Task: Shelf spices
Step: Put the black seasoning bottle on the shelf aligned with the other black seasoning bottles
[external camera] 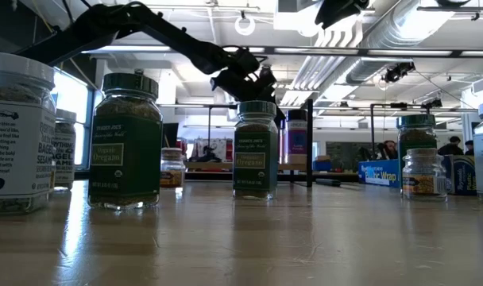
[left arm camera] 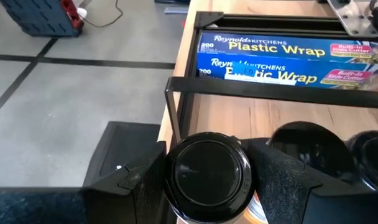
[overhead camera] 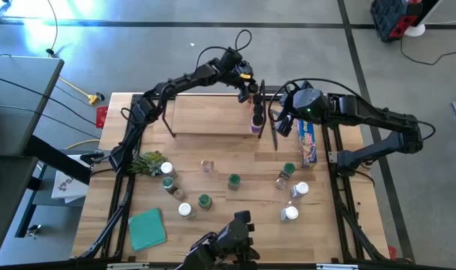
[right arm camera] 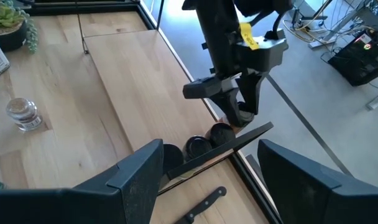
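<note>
The shelf (overhead camera: 209,116) is a light-wood board with black wire end frames, standing at the table's far middle. My left gripper (overhead camera: 256,101) reaches over its right end, part open around a dark-lidded spice jar (left arm camera: 207,171). Other dark-lidded jars (left arm camera: 307,146) stand beside it on the board. Whether the jar between my fingers touches the board, I cannot tell. My right gripper (right arm camera: 211,168) hovers open just right of the shelf's end, holding nothing. Several more spice jars (overhead camera: 233,181) stand loose on the table's near half. My left gripper is part open around the jar's round dark lid (left arm camera: 176,186), one finger (left arm camera: 139,180) on each side. The fingers slant down from the far left. The jar stays upright below them, over the shelf's right end.
A blue plastic wrap box (overhead camera: 308,141) lies right of the shelf, with a dark knife (overhead camera: 274,139) beside it. A green leafy bunch (overhead camera: 149,163) and a teal pad (overhead camera: 147,229) sit at the near left. The shelf's wire end frame (left arm camera: 176,87) stands close to the right of the jar between my left gripper's fingers.
</note>
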Robot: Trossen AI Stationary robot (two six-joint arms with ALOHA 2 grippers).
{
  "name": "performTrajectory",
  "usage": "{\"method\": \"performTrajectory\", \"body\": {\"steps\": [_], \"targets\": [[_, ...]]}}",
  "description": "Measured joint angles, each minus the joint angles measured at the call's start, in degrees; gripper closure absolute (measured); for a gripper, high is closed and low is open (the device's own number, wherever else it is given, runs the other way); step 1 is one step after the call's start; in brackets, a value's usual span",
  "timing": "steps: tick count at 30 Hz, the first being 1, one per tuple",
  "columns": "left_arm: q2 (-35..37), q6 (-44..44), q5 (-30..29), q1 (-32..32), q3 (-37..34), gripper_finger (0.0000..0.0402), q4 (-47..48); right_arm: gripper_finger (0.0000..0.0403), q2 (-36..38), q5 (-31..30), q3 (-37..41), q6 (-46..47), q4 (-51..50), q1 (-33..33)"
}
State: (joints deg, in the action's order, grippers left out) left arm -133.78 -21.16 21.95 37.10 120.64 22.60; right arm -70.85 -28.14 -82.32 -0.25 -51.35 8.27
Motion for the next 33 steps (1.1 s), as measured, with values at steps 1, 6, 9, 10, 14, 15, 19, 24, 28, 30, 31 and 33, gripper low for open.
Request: {"method": "performTrajectory", "body": {"steps": [1,6,9,10,14,15,19,24,28,30,31,33], "targets": [[-0.1,0.0,0.0,0.0,0.0,0.0197,0.2,0.0146,0.0,0.0,0.0,0.0,0.0,0.0],[-0.2,0.0,0.0,0.0,0.0,0.0194,-0.1,0.0146,0.0,0.0,0.0,0.0,0.0,0.0],[-0.2,0.0,-0.2,0.0,0.0,0.0183,0.0,0.0146,0.0,0.0,0.0,0.0,0.0,0.0],[-0.2,0.0,-0.2,0.0,0.0,0.0177,0.0,0.0146,0.0,0.1,0.0,0.0,0.0,0.0],[-0.1,0.0,-0.2,0.0,0.0,0.0158,-0.3,0.0146,0.0,0.2,0.0,0.0,0.1,0.0],[-0.1,0.0,-0.2,0.0,0.0,0.0155,-0.3,0.0146,0.0,0.2,0.0,0.0,0.1,0.0],[-0.1,-0.6,-0.6,0.0,0.0,0.0148,-0.3,0.0146,0.0,0.2,0.0,0.0,0.1,0.0],[0.6,-3.1,-4.0,0.3,0.9,0.0147,0.9,0.0146,0.0,0.2,0.0,0.0,0.1,0.0],[3.2,-4.8,-6.0,1.1,2.8,0.0147,3.0,0.0146,0.0,0.2,0.0,0.0,0.0,0.0],[5.0,-5.6,-7.6,1.2,2.8,0.0147,4.1,0.0146,0.0,0.2,0.0,0.0,-0.1,0.0],[5.9,-6.2,-7.6,1.4,2.8,0.0147,5.3,0.0146,0.0,0.2,0.0,0.0,0.0,0.0],[7.4,-6.5,-6.8,1.7,2.8,0.0147,8.6,0.0146,0.0,0.2,0.0,-0.1,-0.1,0.0]]}}
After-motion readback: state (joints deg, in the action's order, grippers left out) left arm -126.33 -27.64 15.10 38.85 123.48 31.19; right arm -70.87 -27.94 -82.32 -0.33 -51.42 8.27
